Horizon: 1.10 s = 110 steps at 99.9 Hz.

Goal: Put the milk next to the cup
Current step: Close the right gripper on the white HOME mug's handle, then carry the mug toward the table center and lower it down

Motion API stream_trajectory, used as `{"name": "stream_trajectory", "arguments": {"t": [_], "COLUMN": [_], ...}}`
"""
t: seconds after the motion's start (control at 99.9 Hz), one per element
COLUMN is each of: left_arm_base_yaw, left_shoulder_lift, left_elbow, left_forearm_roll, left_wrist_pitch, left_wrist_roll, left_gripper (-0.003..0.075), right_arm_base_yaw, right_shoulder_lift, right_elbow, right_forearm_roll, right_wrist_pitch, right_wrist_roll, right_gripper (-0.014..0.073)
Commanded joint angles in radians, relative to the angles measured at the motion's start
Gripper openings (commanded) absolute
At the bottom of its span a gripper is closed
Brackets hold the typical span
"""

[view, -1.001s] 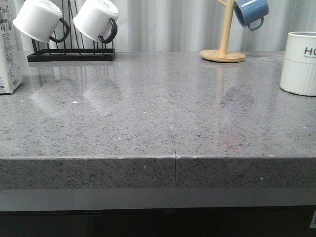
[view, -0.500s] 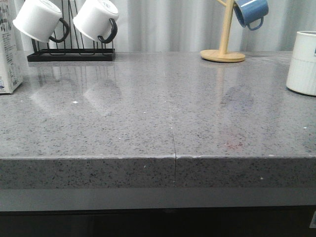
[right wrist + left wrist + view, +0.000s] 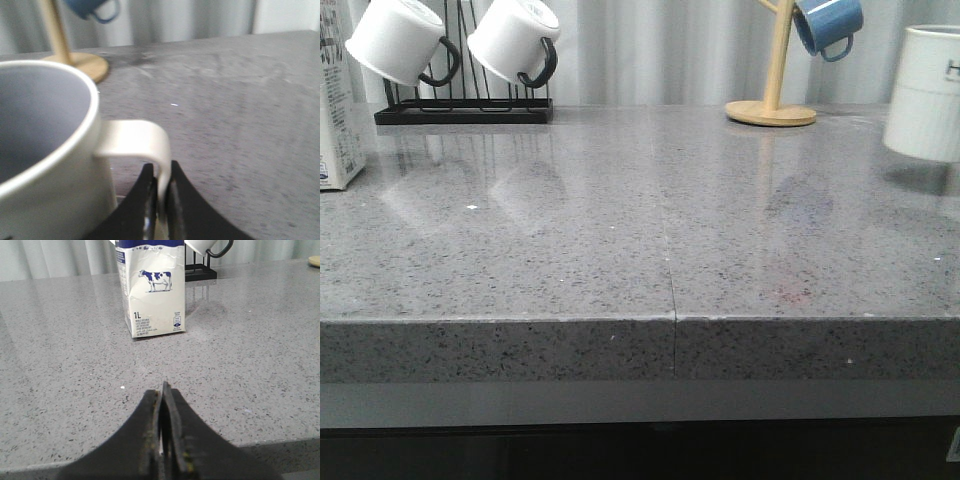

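Observation:
The milk [image 3: 152, 287], a tall white carton with a cow picture and a dark blue top, stands upright on the grey counter; in the front view only its edge [image 3: 338, 110] shows at the far left. My left gripper [image 3: 162, 390] is shut and empty, low over the counter, well short of the carton. The cup [image 3: 923, 92], a cream-white ribbed mug with black lettering, hangs above the counter at the far right, its shadow beneath it. My right gripper [image 3: 160, 172] is shut on the cup's white handle [image 3: 145, 137]. Neither arm shows in the front view.
A black rack [image 3: 465, 108] with two white black-handled mugs [image 3: 400, 40] stands at the back left, just behind the carton. A wooden stand [image 3: 772, 110] with a blue mug [image 3: 828, 25] is at the back right. The counter's front edge [image 3: 640, 320] runs across.
The cup has shifted right, then risen off the counter and come slightly left, held by my right gripper. The milk and the left side have not moved.

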Motion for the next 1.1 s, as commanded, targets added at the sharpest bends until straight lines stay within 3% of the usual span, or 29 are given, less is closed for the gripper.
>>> {"name": "stream_trajectory", "arguments": {"t": [0.0,0.32,0.57,0.74,1.091], "left_arm_base_yaw": [0.001,0.001,0.001,0.001,0.001], "left_shoulder_lift": [-0.031,-0.031,-0.031,-0.031,-0.031], "left_elbow": [0.042,0.042,0.042,0.042,0.042], "left_forearm_roll": [-0.011,-0.011,-0.011,-0.011,-0.011], "left_wrist_pitch": [-0.083,-0.083,-0.083,-0.083,-0.083], "left_wrist_roll": [-0.002,-0.002,-0.002,-0.002,-0.002], "left_gripper": [-0.0021,-0.0021,-0.0021,-0.0021,-0.0021], "right_arm_base_yaw": [0.051,0.286,0.409,0.434,0.474], "right_shoulder_lift": [-0.062,-0.072,0.03,0.119,0.222], "right_elbow": [-0.028,-0.04,-0.184,-0.268,-0.331], "right_forearm_roll": [-0.036,-0.006,0.039,0.039,0.039], "right_wrist_pitch": [-0.04,-0.033,0.008,0.005,-0.025], "right_wrist_roll": [0.0,0.0,0.0,0.0,0.013], "right_gripper": [-0.0001,0.0,0.0005,0.0073,0.0073]}}
